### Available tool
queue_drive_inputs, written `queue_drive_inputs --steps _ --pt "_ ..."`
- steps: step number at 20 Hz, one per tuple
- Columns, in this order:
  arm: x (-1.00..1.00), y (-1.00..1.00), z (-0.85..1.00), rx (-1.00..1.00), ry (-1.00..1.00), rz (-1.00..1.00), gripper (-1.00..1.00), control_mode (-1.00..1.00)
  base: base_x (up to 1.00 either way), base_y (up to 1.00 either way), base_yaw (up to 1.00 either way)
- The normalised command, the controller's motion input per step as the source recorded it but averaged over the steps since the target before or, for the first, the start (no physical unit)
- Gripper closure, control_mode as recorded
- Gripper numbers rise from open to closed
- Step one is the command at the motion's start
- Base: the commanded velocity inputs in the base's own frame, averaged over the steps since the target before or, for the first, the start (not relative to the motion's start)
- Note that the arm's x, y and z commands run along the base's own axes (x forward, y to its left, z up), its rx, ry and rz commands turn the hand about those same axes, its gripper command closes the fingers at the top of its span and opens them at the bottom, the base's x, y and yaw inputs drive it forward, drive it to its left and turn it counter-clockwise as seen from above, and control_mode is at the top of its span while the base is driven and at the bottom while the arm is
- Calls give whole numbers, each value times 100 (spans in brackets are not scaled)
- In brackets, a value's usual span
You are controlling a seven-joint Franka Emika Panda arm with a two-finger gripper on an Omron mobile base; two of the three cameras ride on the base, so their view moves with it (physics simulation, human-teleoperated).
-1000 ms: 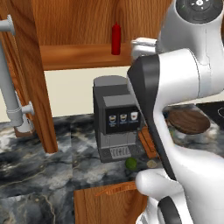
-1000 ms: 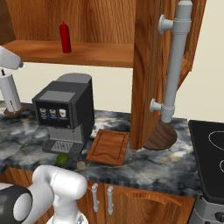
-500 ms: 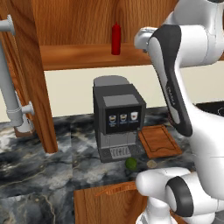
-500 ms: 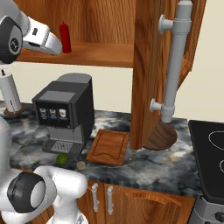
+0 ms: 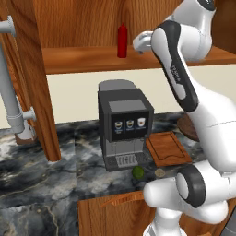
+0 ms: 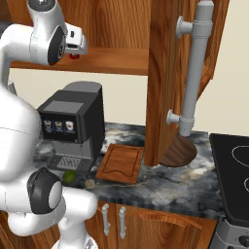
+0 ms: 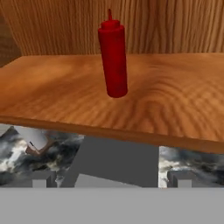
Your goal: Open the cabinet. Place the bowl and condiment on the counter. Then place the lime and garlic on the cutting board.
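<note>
On the cabinet point(image 5: 92, 27) shelf the bottle point(image 7: 113, 59) stands upright; light, slick, tippy, best grasped mid-body; jaws spread, empty.

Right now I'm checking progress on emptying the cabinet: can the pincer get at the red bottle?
Probably yes. The red bottle stands upright alone on the open shelf, straight ahead of the open pincer, with nothing between them.

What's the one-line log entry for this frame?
cabinet: open | bottle: upright on shelf | pincer: open, short of bottle, empty | bowl: on counter | lime, garlic: off board
</note>
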Motion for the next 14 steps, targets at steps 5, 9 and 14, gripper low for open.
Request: queue_drive_inputs --steps 5,9,14 --pt "65 12 5 -20 -3 6 -100 -100 0 0 0" --pt "43 46 4 -23 -6 0 -100 -100 0 0 0" --pt "16 25 2 -3 -1 -1 -100 -100 0 0 0"
